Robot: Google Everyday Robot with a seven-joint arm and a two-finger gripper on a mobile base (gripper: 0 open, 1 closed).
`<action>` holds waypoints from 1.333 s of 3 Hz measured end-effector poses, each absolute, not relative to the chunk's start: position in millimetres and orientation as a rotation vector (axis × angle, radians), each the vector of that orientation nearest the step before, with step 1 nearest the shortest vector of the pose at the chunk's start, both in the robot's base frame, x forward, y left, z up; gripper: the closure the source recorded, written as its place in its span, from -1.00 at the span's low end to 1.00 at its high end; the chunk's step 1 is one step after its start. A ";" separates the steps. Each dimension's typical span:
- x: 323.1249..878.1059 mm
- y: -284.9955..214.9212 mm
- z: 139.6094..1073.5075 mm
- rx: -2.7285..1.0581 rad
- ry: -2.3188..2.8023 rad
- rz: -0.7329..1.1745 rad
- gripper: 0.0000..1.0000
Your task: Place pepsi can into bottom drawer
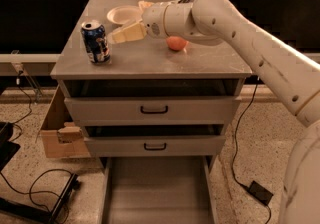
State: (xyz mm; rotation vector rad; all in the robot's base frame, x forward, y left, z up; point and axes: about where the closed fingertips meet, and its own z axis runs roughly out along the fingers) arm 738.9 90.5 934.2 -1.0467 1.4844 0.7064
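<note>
The pepsi can point(96, 42), dark blue with a silver top, stands upright near the left front corner of the grey cabinet top point(150, 60). My gripper point(116, 37) hovers over the cabinet top just right of the can, pointing left at it, a small gap away from it and holding nothing. The bottom drawer point(157, 190) is pulled out at floor level below the cabinet; its flat grey floor is bare.
An apple point(176, 43) lies behind my wrist and a white bowl point(124, 14) sits at the back. Two shut drawers with black handles point(154, 110) sit above the open one. A cardboard box point(60, 135) and cables lie on the floor at left, and a black adapter point(261, 193) at right.
</note>
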 end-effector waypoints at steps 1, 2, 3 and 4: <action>733.8 116.6 938.9 -1.054 1.431 0.727 -1.00; 723.5 146.8 937.2 -1.087 1.399 0.753 -1.00; 712.9 173.4 929.3 -1.121 1.393 0.791 -1.00; 705.3 193.7 918.4 -1.150 1.397 0.817 -0.65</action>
